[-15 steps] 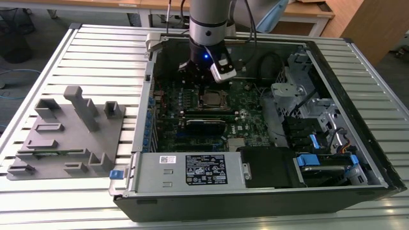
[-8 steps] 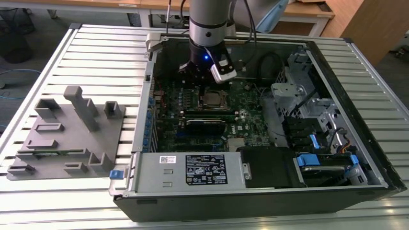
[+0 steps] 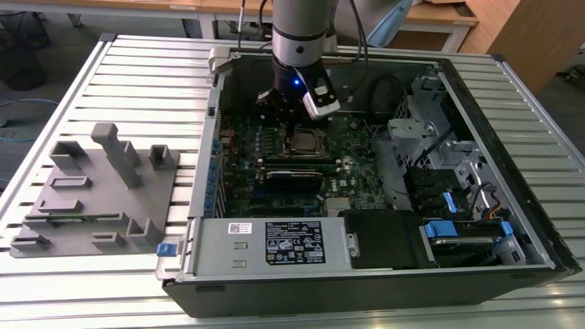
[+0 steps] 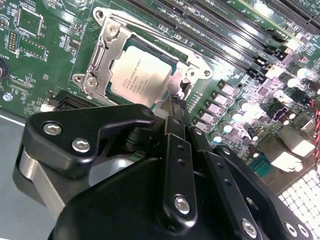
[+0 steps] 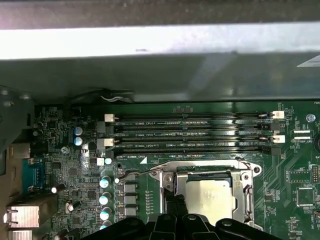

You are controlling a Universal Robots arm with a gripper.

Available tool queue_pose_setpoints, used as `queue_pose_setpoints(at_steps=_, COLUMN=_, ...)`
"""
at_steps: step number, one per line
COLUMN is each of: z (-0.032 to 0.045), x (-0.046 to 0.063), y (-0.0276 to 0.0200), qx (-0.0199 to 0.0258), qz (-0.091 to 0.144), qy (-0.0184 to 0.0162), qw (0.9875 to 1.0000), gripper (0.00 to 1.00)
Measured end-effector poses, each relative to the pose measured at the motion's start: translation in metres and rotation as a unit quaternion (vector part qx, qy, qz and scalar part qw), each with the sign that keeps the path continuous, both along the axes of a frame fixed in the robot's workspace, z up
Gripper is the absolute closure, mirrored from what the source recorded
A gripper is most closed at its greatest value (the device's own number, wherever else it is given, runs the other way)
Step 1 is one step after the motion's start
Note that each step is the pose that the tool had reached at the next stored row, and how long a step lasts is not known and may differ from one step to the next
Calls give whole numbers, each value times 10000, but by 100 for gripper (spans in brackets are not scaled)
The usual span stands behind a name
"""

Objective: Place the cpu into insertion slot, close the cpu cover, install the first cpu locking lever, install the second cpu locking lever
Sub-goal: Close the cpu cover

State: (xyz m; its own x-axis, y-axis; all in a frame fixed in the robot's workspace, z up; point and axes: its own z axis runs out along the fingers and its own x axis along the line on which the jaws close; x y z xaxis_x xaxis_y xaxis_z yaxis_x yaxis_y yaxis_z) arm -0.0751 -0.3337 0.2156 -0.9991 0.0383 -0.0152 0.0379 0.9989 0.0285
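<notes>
since the cpu (image 4: 137, 75) already lies in the slot (image 5: 207, 176) just ahead of my closed tool (image 4: 176, 102), i judge it light, stiff, fragile underneath; grip its bare edges only, never the top.

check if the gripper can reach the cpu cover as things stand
Probably yes. The gripper hangs right over the cpu cover, which lies around the cpu, and nothing stands between them. The memory slots run alongside, clear of the way.
</notes>
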Motion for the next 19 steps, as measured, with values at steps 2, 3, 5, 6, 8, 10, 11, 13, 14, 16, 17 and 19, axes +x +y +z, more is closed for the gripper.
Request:
queue_pose_setpoints(at_steps=2, z=0, x=1, y=-7, qx=-1, qz=1, qy=0, qw=10000, gripper=89)
queue_pose_setpoints(at_steps=3, z=0, x=1, y=-16, qx=0, qz=1, qy=0, qw=10000, gripper=89)
queue_pose_setpoints(at_steps=5, z=0, x=1, y=-38, qx=0, qz=1, qy=0, qw=10000, gripper=89)
queue_pose_setpoints(at_steps=6, z=-2, x=1, y=-46, qx=0, qz=6, qy=0, qw=10000, gripper=89)
queue_pose_setpoints(at_steps=8, z=-8, x=1, y=-53, qx=0, qz=20, qy=-4, qw=10000, gripper=89)
queue_pose_setpoints(at_steps=10, z=-19, x=0, y=-58, qx=0, qz=38, qy=-14, qw=10000, gripper=89)
queue_pose_setpoints(at_steps=11, z=-24, x=1, y=-59, qx=0, qz=48, qy=-20, qw=10000, gripper=89)
queue_pose_setpoints(at_steps=13, z=-34, x=2, y=-59, qx=0, qz=68, qy=-34, qw=10000, gripper=89)
queue_pose_setpoints(at_steps=14, z=-37, x=1, y=-60, qx=-1, qz=75, qy=-39, qw=10000, gripper=89)
queue_pose_setpoints(at_steps=16, z=-37, x=1, y=-60, qx=-1, qz=77, qy=-39, qw=10000, gripper=89)
queue_pose_setpoints(at_steps=17, z=-37, x=1, y=-59, qx=-1, qz=78, qy=-39, qw=10000, gripper=89)
queue_pose_setpoints(at_steps=19, z=-38, x=1, y=-59, qx=0, qz=77, qy=-40, qw=10000, gripper=89)
